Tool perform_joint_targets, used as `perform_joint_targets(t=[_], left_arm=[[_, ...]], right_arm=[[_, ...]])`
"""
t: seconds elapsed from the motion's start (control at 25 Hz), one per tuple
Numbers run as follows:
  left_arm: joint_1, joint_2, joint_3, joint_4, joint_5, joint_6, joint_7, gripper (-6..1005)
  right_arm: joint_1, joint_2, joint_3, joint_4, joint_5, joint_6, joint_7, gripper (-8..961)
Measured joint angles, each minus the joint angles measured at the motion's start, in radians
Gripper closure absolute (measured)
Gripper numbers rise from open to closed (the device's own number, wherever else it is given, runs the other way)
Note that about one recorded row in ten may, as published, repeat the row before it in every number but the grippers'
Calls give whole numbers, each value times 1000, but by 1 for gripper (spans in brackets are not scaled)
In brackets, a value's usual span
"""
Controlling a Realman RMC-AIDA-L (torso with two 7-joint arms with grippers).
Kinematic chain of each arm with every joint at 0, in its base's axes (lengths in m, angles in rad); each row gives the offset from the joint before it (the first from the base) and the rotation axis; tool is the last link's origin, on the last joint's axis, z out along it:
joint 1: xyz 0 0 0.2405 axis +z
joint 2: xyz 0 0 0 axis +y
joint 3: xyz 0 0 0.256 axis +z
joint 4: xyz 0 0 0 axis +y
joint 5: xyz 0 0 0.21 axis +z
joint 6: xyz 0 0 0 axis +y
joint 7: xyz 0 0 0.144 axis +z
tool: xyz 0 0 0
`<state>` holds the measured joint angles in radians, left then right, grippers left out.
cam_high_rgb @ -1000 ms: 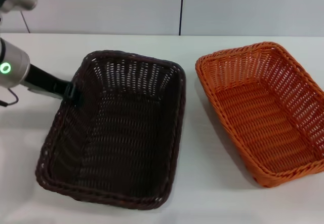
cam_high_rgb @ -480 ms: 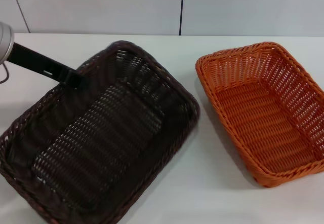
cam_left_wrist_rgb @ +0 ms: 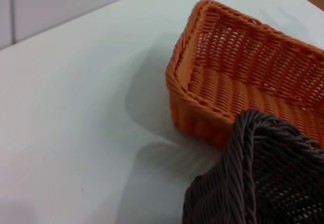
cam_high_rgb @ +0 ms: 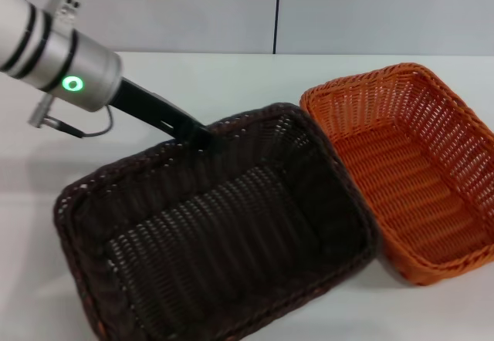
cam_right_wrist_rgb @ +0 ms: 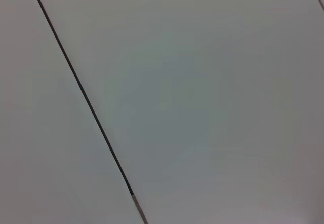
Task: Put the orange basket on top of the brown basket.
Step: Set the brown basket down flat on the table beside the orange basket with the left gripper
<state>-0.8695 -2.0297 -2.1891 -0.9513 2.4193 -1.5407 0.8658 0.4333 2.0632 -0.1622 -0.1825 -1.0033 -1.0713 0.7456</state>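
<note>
My left gripper (cam_high_rgb: 202, 136) is shut on the far rim of the brown basket (cam_high_rgb: 224, 233) and holds it raised and tilted over the table. The basket's right corner overlaps the left rim of the orange basket (cam_high_rgb: 409, 171) in the head view. The orange basket rests on the table at the right, empty. The left wrist view shows the orange basket (cam_left_wrist_rgb: 243, 82) close behind the brown basket's rim (cam_left_wrist_rgb: 263, 178). My right gripper is out of view; its wrist view shows only wall panels.
The white table (cam_high_rgb: 231, 79) carries only the two baskets. A grey panelled wall (cam_high_rgb: 347, 9) stands behind its far edge.
My left arm has lifted the brown basket off the table by its rim, swung it round, and carried it to the right until it overlaps the orange basket. The orange basket has not moved.
</note>
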Motion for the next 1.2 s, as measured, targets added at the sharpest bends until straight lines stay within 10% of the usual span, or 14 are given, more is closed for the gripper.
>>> perform_joint_targets(t=[0.6,1.2], left_arm=[[-129,-30,1,221,-34,149,-23,763],[-59,-27,-7,139,-108,91,-24,654]], right_arm=[[-10,0,-6,0,-7,3,0,212],[-16,-8,-9,-25,-53,-11,83,216]])
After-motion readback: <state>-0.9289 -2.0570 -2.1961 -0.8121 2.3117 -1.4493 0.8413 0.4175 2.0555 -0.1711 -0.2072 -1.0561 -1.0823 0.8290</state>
